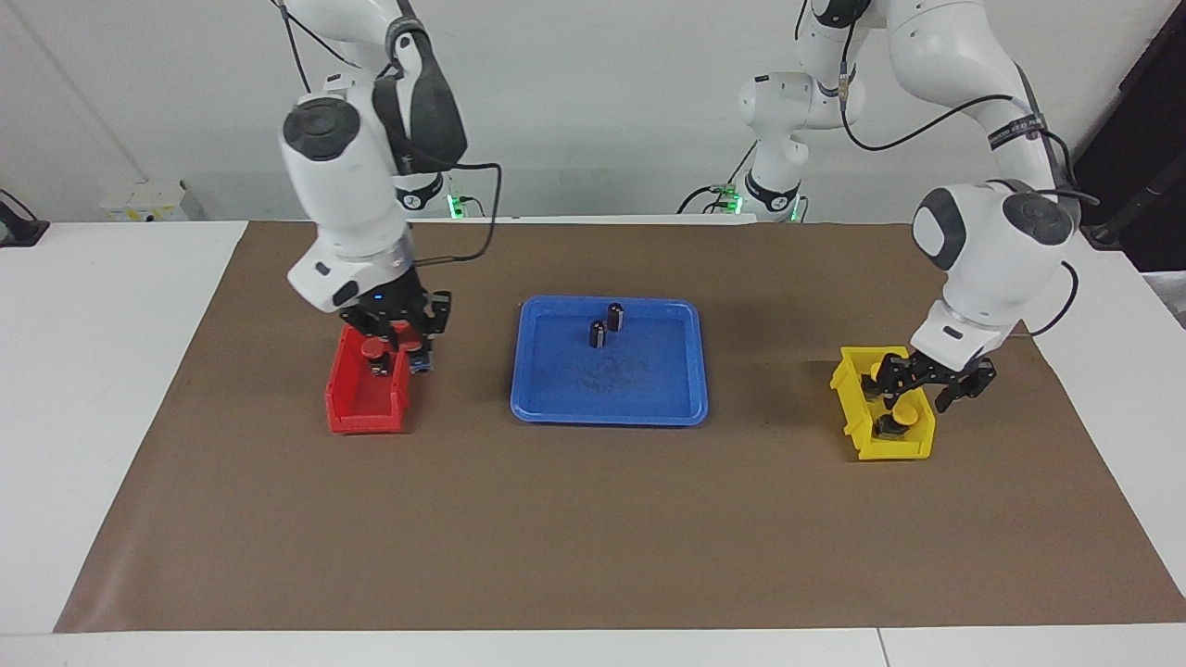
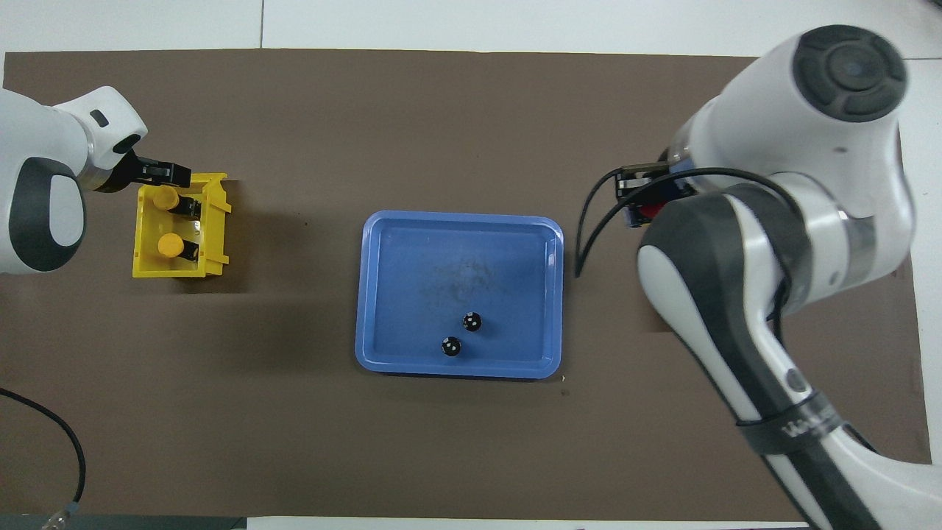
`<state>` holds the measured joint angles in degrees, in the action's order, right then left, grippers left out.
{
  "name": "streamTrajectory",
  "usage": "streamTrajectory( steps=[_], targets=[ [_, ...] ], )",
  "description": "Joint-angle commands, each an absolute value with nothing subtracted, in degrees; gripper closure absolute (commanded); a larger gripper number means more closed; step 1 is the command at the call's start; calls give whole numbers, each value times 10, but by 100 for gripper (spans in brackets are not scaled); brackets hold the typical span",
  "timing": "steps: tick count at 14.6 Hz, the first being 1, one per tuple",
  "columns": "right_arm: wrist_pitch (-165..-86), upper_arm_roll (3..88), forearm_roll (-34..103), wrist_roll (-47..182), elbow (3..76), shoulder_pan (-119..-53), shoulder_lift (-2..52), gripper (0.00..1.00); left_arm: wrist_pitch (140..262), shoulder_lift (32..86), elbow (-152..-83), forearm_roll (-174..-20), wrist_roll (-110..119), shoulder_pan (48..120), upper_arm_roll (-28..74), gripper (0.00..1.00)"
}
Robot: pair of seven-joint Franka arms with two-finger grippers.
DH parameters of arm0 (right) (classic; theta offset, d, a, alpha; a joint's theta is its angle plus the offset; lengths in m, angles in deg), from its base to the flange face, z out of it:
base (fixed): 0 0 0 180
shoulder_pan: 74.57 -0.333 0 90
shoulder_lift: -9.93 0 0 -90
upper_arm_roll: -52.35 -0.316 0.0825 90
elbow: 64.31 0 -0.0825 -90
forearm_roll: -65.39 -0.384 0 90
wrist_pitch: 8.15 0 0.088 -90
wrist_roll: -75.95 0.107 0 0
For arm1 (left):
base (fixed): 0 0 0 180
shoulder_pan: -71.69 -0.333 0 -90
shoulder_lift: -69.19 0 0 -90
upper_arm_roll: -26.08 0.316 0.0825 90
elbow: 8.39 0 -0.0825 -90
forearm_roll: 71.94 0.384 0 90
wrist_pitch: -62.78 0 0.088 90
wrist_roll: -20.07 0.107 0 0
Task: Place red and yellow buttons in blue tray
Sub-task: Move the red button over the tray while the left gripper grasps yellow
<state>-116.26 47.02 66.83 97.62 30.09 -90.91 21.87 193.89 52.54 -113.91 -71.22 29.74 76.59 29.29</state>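
- Facing view: right end effector (image 1: 394, 345) pinches a red mushroom-cap button (image 1: 374, 349) lifted out of the small red plastic bin (image 1: 366, 394).
- Left end effector (image 1: 913, 387) hovers over the small yellow plastic bin (image 1: 880, 408) and its yellow-capped buttons (image 1: 878, 371); it's not gripping.
- Wide blue plastic tray (image 1: 609, 394) holds no coloured buttons.

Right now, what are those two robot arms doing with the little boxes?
The left arm is reaching for a button, and the right arm is taking one from its box. The right gripper is above the red bin, shut on a red button. The left gripper is over the yellow bin, where two yellow buttons sit. The blue tray holds only two dark cylinders.
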Motion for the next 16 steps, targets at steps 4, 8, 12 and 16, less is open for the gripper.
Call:
streamTrajectory(
  steps=[4, 8, 12, 16],
  targets=[
    [-1232, 473, 679, 1124, 289, -1021, 290, 72, 1955, 547, -1182, -715, 308, 755, 291, 24],
    [-1268, 473, 712, 1180, 295, -1061, 336, 71, 1954, 551, -1192, -719, 272, 756, 290, 24],
    [-1300, 473, 713, 1181, 318, -1060, 349, 67, 1955, 553, -1196, -719, 266, 762, 289, 24],
    [-1301, 473, 712, 1188, 322, -1061, 350, 36, 1957, 562, -1220, -719, 262, 762, 290, 24]
  ],
)
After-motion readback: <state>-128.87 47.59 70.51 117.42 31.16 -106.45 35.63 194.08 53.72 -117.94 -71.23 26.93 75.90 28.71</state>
